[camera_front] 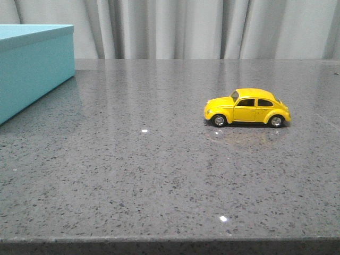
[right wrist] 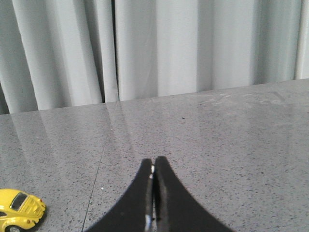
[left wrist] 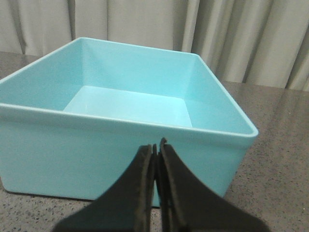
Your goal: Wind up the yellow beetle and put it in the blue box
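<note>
The yellow beetle [camera_front: 247, 107] stands on its wheels right of the table's middle, nose pointing left; its rear also shows in the right wrist view [right wrist: 18, 209]. The blue box [camera_front: 33, 66] sits at the far left, open-topped with nothing inside [left wrist: 128, 104]. My left gripper [left wrist: 157, 146] is shut with nothing held, just in front of the box's near wall. My right gripper [right wrist: 154, 162] is shut on nothing, above bare table, apart from the car. Neither gripper appears in the front view.
The grey speckled tabletop [camera_front: 133, 159] stretches between box and car, its front edge [camera_front: 170, 241] close to the camera. Pale curtains [camera_front: 202, 26] hang behind the table's far edge.
</note>
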Controlling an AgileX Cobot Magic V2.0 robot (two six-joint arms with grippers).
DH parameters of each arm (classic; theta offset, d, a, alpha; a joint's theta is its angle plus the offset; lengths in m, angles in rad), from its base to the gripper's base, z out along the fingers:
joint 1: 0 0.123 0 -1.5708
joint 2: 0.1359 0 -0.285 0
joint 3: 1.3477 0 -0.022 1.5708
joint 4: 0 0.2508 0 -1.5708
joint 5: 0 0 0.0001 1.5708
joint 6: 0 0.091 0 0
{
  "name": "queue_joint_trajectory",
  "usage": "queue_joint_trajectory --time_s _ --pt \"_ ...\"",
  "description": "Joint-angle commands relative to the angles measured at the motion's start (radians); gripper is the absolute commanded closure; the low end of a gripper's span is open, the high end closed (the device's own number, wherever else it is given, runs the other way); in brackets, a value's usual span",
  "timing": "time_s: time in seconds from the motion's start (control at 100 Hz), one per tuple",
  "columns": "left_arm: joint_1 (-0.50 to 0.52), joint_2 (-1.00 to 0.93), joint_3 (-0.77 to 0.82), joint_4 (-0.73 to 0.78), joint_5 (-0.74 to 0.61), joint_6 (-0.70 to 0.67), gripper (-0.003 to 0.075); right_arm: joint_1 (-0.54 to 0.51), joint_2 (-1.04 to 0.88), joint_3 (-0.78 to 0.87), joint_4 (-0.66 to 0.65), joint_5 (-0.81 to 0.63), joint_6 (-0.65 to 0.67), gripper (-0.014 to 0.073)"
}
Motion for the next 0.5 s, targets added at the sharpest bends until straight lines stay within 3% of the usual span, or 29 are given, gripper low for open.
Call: queue_joint_trajectory --time_s 0.0,0.15,0.33,0.39,0.49 --pt "-0.006 0.066 -0.082 -0.011 -0.051 -0.01 0.074 -0.003 0.07 -0.098 -0.01 -0.007 0.005 0.066" --pt "-0.006 0.146 -0.163 -0.011 -0.051 -0.01 0.0701 0.021 0.172 -0.216 -0.01 0.08 0.005 0.0658" --pt "-0.006 0.228 -0.236 -0.011 -0.051 -0.01 0.0489 0.112 0.292 -0.304 -0.01 0.125 0.003 0.0652" --pt "-0.006 0.251 -0.253 -0.011 -0.053 -0.01 0.0411 0.151 0.326 -0.321 -0.01 0.125 -0.002 0.0617" --pt "-0.006 0.275 -0.267 -0.011 -0.059 -0.01 0.0344 0.205 0.376 -0.333 -0.011 0.126 -0.002 0.0497"
